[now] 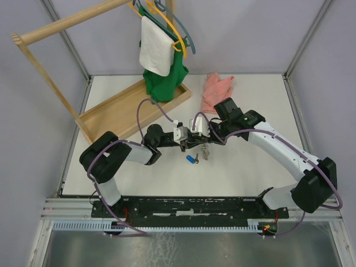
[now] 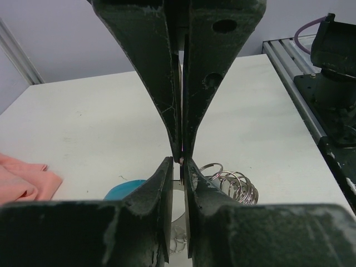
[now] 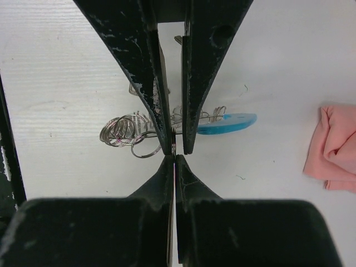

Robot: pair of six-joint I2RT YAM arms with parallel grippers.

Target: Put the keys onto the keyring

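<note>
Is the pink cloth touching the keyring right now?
Apart. The right wrist view shows a strip of table between the keyring and the pink cloth.

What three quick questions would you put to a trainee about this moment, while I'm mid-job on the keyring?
1. True or false: the pink cloth lies directly under the right gripper.
2. The thick curved section of the keyring is: A red, B blue, C green.
3. How do the right gripper's jaws stand?
Key: 1 false, it lies apart, farther back on the table; 2 B; 3 shut, tips pinching thin wire of the keyring.
</note>
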